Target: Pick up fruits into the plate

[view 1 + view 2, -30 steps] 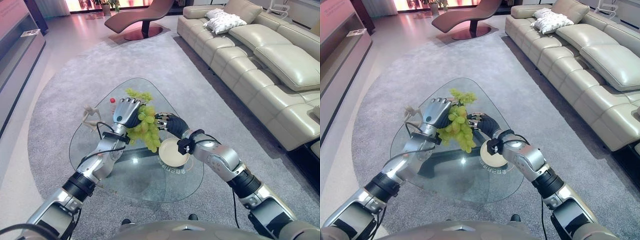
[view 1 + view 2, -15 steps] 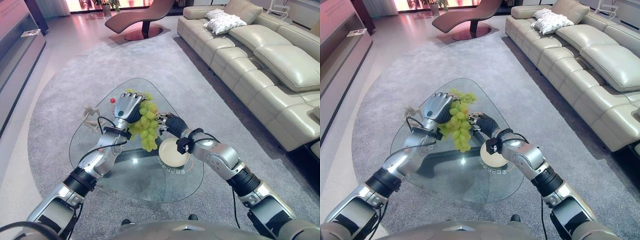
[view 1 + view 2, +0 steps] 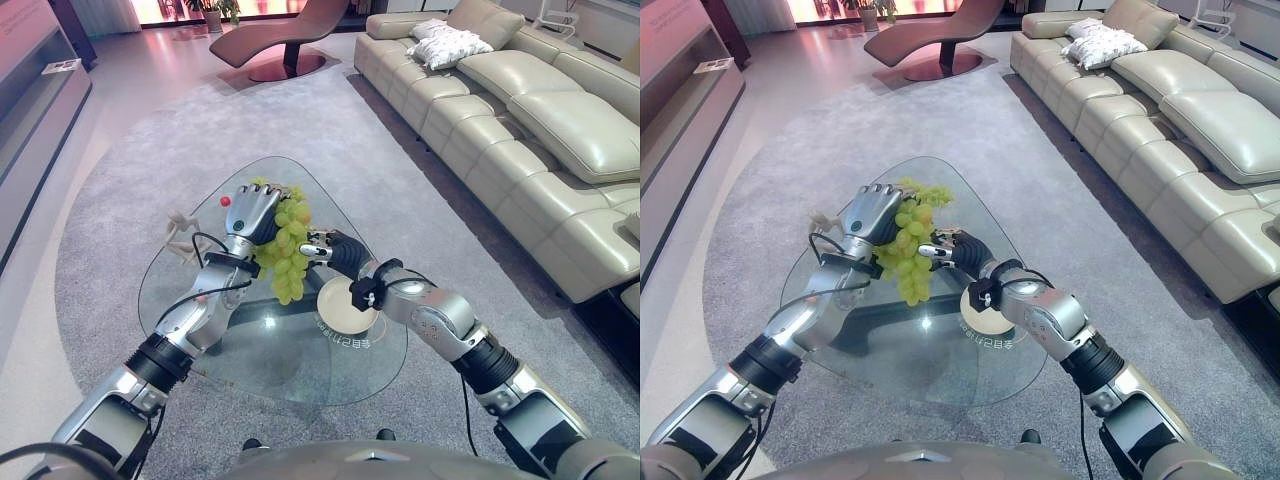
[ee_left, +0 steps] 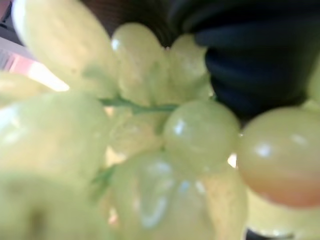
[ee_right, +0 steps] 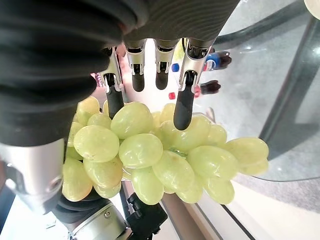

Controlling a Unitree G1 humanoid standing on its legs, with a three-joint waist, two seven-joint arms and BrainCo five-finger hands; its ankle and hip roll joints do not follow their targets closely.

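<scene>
Here the left hand point(image 3: 254, 210) clasps round, glossy green grapes point(image 3: 286, 255) above glass.

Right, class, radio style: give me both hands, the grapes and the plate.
Left hand shut on grape bunch, held above glass table. Right hand open, fingertips at the bunch. Plate bare, partly hidden by right wrist.

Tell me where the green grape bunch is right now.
The green grape bunch hangs above the glass table, gripped in the left hand, just left of the round white plate.
</scene>
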